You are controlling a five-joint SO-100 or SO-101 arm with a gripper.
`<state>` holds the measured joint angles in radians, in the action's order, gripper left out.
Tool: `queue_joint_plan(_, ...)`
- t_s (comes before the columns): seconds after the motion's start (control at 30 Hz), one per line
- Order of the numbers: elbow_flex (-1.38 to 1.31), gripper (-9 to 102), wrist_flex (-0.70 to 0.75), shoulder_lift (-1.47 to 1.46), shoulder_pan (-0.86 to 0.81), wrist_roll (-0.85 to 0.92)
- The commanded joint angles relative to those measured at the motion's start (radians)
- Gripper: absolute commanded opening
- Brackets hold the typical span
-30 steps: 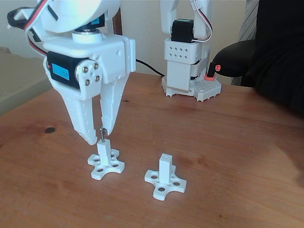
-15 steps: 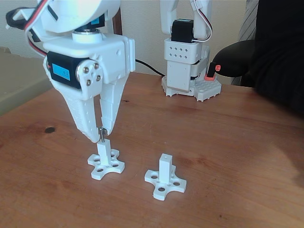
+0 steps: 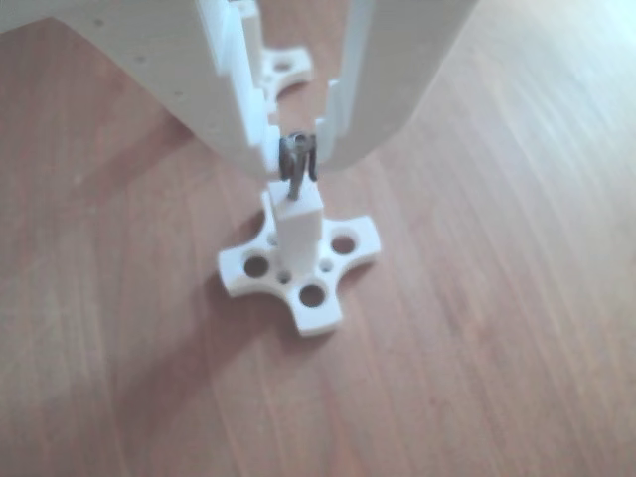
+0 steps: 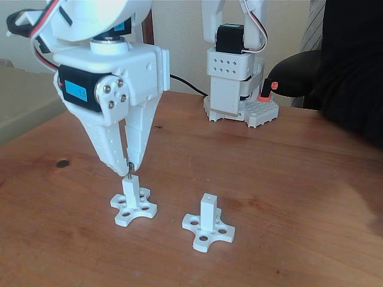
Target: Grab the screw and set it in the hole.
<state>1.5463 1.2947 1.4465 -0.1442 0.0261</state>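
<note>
A thin grey screw (image 3: 296, 167) (image 4: 128, 170) stands upright with its lower end in the top face of a white post (image 3: 297, 221) (image 4: 130, 188) on a cross-shaped base (image 3: 318, 288) (image 4: 133, 210). The hole in that face is covered by the screw. My white gripper (image 3: 296, 151) (image 4: 127, 167) hangs straight above the post, shut on the screw's head. One finger (image 3: 234, 109) presses from the left and the other finger (image 3: 393, 89) from the right in the other view.
In the fixed view a second white post (image 4: 208, 208) on its own cross base stands to the right, with nothing in its top. Behind are another arm's base (image 4: 230, 89), a black cable (image 4: 188, 85), a dark knot (image 4: 63, 163) in the wood, and a person's dark sleeve (image 4: 341, 66).
The gripper's fingers have drawn together from a slight gap until they meet on the screw's head. The screw and post have stayed in place.
</note>
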Motion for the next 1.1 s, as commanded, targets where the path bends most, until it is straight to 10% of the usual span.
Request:
queue_joint_plan(0.0,-0.072,-1,-0.02,0.032,-0.009,0.017)
queue_joint_plan(1.07,-0.14,-4,-0.014,0.052,-0.005,0.021)
